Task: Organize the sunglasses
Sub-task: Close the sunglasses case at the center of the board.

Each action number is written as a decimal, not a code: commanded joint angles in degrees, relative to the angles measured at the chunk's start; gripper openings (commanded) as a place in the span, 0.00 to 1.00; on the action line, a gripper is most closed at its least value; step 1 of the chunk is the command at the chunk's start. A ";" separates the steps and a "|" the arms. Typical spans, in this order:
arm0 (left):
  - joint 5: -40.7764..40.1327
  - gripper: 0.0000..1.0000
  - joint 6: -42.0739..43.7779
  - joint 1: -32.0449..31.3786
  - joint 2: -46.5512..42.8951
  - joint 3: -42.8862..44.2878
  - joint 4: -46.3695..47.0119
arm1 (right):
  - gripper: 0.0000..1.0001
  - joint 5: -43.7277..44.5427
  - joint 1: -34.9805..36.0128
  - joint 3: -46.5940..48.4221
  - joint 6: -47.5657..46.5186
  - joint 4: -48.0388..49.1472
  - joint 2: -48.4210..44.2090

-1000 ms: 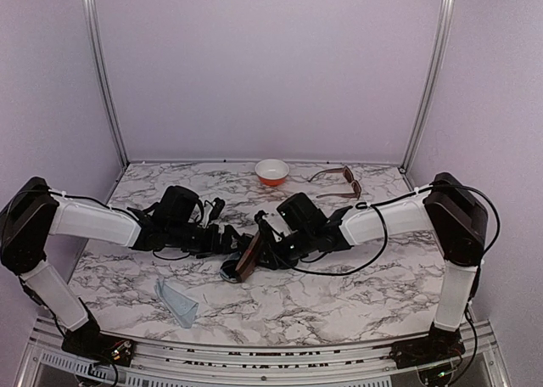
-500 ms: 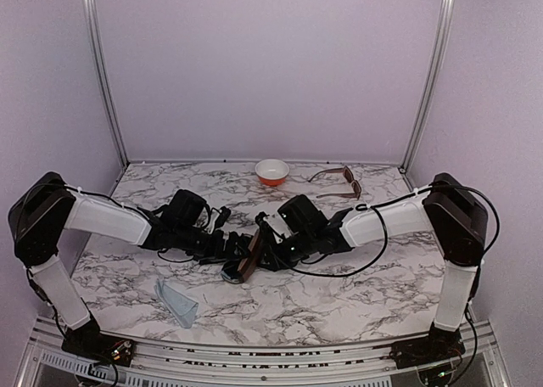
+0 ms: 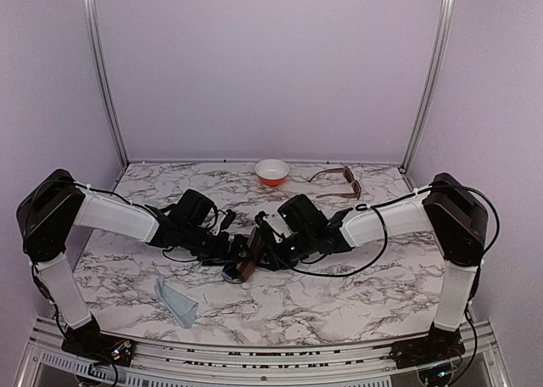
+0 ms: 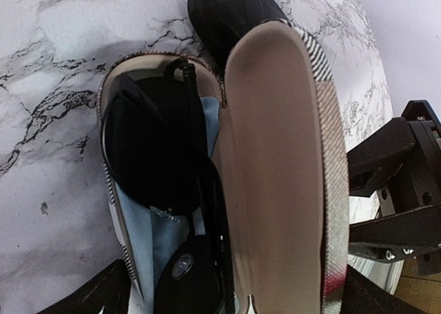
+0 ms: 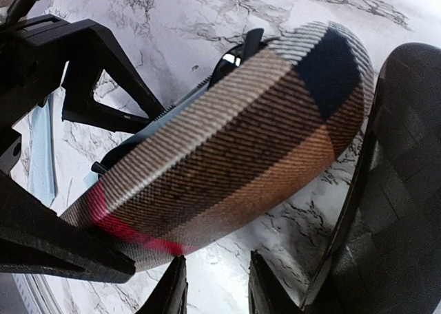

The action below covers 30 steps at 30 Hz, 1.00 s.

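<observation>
The black sunglasses [image 4: 151, 155], folded, lie on a pale blue cloth inside the open brown plaid case [image 4: 275, 162]. Its lid [image 5: 227, 142], crossed by a red stripe, stands upright. My left gripper [image 4: 234, 301] is open, its fingers either side of the case's near end. From the other side, my right gripper [image 5: 215, 286] faces the lid's outer face; its fingers stand apart with only bare marble between them. In the top view both grippers meet at the case [image 3: 247, 258]. The brown sunglasses [image 3: 341, 182] lie at the back right, away from both arms.
A black case [image 5: 403, 190] lies just right of the plaid case, close to my right gripper, and shows again [image 4: 231, 11] beyond the case's far end. An orange-and-white bowl [image 3: 271, 171] sits at the back. A folded blue cloth [image 3: 178, 300] lies front left.
My left arm has moved right, bringing its open gripper up to the plaid case. The right arm and the case have hardly moved.
</observation>
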 commanded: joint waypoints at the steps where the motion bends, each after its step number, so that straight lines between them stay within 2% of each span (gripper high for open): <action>1: -0.09 0.99 1.01 -0.77 1.35 2.02 -2.31 | 0.30 -0.23 0.53 0.13 0.02 1.39 -1.43; 5: -0.18 0.98 1.09 -0.87 1.69 2.63 -2.59 | 0.30 -0.29 0.53 0.14 -0.01 1.27 -1.33; 12: -0.88 0.76 1.54 -0.87 0.64 2.93 -3.39 | 0.30 -0.39 0.53 0.12 -0.15 1.21 -1.32; 16: -1.15 0.68 1.68 -0.87 0.42 3.16 -3.71 | 0.30 -0.38 0.53 0.09 -0.15 1.10 -1.36; 30: -2.10 0.65 1.58 -1.03 -0.69 3.08 -3.63 | 0.30 -0.26 0.49 0.26 -0.07 0.92 -1.32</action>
